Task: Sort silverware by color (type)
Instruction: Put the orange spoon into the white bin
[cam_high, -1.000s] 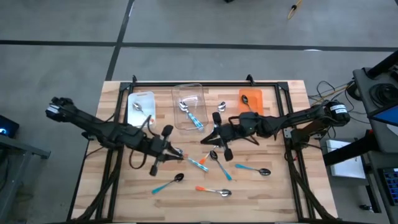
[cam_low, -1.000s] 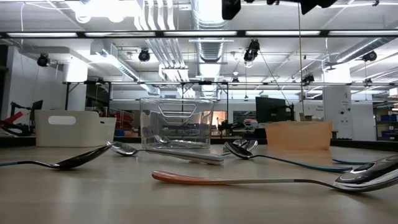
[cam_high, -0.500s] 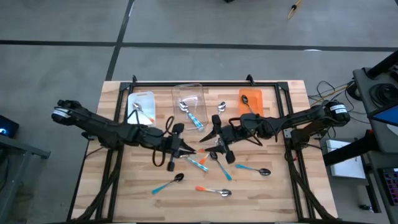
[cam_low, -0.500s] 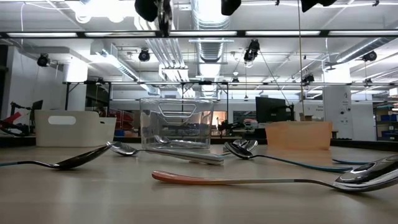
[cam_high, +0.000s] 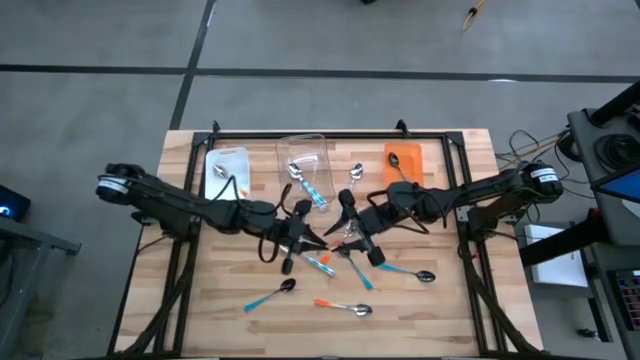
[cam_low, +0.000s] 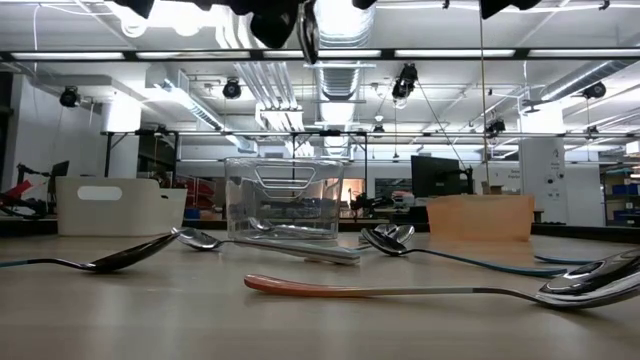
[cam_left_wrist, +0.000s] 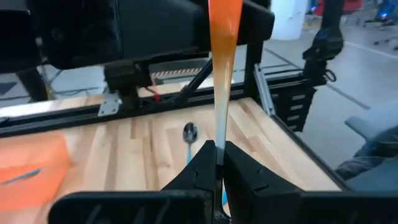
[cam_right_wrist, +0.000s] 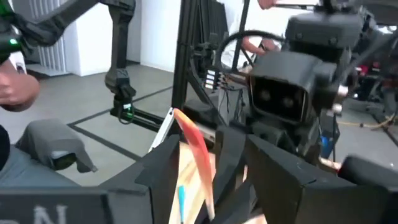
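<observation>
My left gripper is shut on an orange-handled spoon above the table's middle. The spoon's handle stands up from it in front of my right gripper. That gripper is open, and its fingers stand on either side of the orange handle; I cannot tell if they touch it. The spoon's bowl is hidden by my left fingers. More silverware lies flat on the wood: a teal-handled spoon, an orange-handled one and another teal one. My left gripper pinches the spoon's silver neck, just below the orange handle, between its two fingertips. The fingers come level from the table's left and lie across the spoon. The spoon is lifted clear of the table, handle pointing up.
Along the far edge stand a white bin, a clear bin holding blue-handled spoons, and an orange bin with a dark spoon. A silver spoon lies between them. Black frame rails border the table.
My left gripper has carried the orange-handled spoon toward the table's right edge, up to my right gripper, keeping it clear of the table. My right gripper has shifted slightly toward the near edge.
</observation>
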